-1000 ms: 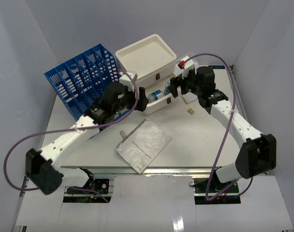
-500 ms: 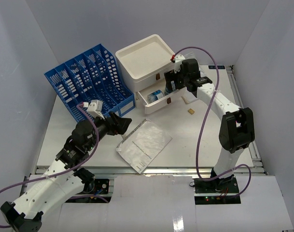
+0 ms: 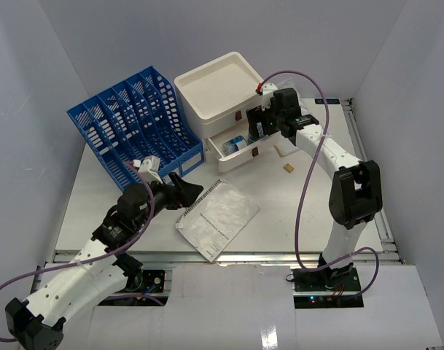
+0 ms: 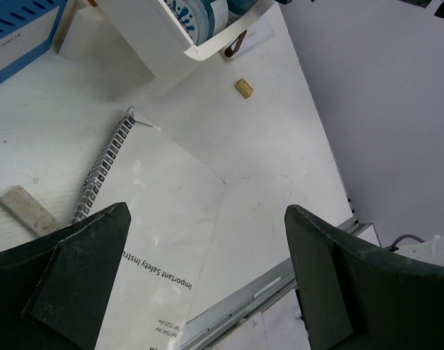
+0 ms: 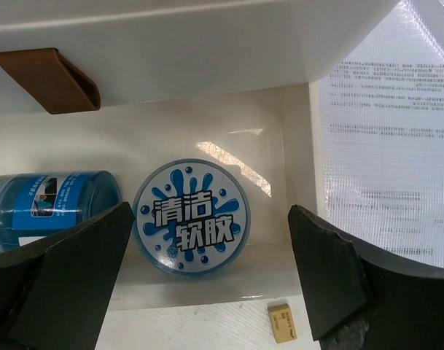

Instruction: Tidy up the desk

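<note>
The desk is a white tabletop with a metal rail along its near edge. A white drawer box stands at the back with its lower drawer pulled out. Inside, one blue jar shows its round printed lid and a second jar lies beside it. My right gripper hangs open over that drawer, its jaws either side of the lidded jar and apart from it. My left gripper is open above a spiral-bound booklet, holding nothing.
A blue file rack stands at the back left. A small tan block lies right of the drawer. A beige stick rests beside the booklet's spiral. A printed sheet lies right of the drawer box.
My left arm has pulled back from the drawer to the near left, over the booklet's corner. My right arm has come down at the drawer's right end.
</note>
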{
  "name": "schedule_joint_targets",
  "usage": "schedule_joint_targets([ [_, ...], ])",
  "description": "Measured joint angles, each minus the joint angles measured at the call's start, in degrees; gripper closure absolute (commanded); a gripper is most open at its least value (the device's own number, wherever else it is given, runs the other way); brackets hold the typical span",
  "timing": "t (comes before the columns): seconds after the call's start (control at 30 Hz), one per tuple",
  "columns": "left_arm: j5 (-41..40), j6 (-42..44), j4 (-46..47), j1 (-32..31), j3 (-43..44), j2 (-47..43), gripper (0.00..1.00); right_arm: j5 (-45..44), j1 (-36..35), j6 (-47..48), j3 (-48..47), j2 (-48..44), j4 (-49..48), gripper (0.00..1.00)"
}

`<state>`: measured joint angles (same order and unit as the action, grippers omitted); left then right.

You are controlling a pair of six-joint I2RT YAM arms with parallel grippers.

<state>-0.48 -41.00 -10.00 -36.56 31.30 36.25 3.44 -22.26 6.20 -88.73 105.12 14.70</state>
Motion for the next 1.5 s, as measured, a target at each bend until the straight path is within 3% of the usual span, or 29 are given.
schedule_joint_targets([
  [0.77,3.6,-1.6,3.6,0.0,-1.8,-0.4,0.02,8.4,-0.3,2.6,0.0,-0.3,0.6,0.1],
  [1.07,4.0,-1.7,3.6,0.0,-1.8,-0.5,0.02,7.3,-0.4,3.2,0.0,-0.4,0.6,0.1],
  [1.4,4.4,-1.9,3.6,0.0,-1.8,-0.6,0.02,4.3,-0.4,4.5,-0.1,2.0,0.8,0.01],
  [1.5,4.7,-2.0,3.9,0.0,-1.8,-0.1,0.02,4.1,-0.4,4.9,-0.4,2.8,1.1,0.15],
])
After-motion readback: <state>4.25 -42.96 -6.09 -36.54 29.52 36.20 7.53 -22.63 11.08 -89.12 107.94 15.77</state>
